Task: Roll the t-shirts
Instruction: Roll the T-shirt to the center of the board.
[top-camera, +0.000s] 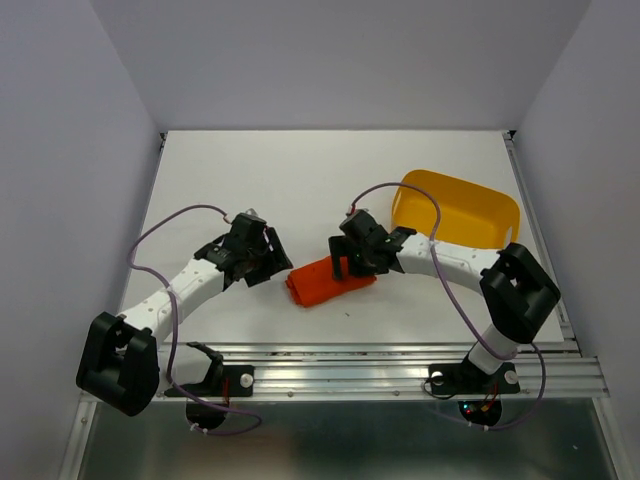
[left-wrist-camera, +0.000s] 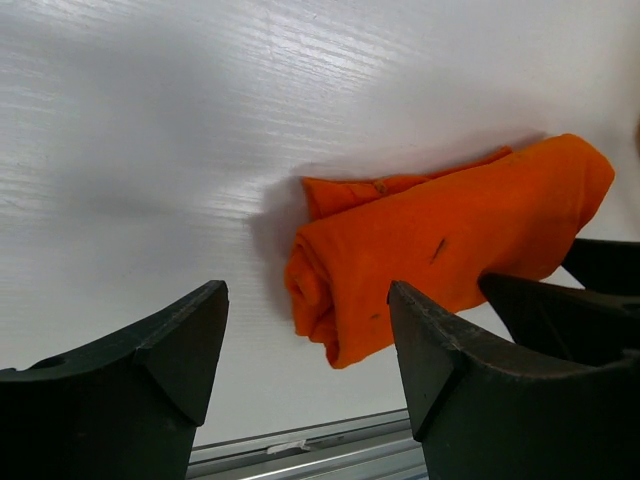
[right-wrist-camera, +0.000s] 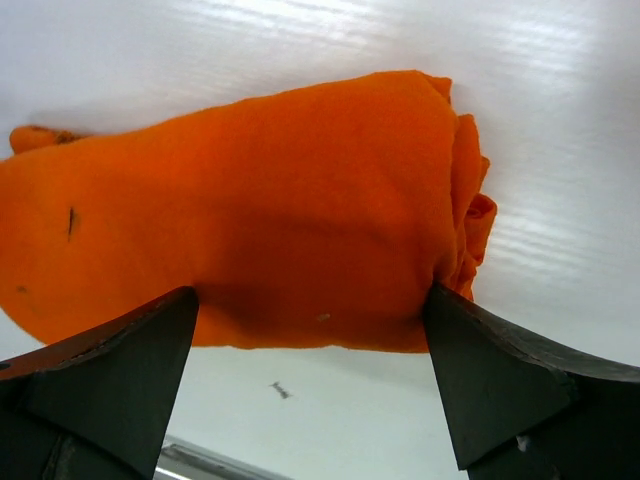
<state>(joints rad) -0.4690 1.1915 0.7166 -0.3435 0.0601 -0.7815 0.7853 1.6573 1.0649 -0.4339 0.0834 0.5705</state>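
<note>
One rolled orange t-shirt (top-camera: 328, 281) lies near one yellow tub (top-camera: 457, 208).

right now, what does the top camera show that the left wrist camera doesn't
Only the top view: the yellow tub at the back right, and both whole arms. Only the left wrist view: the spiral end of the t-shirt and a loose flap behind it. Both: the orange t-shirt rolled on the white table, left gripper open beside it.
</note>
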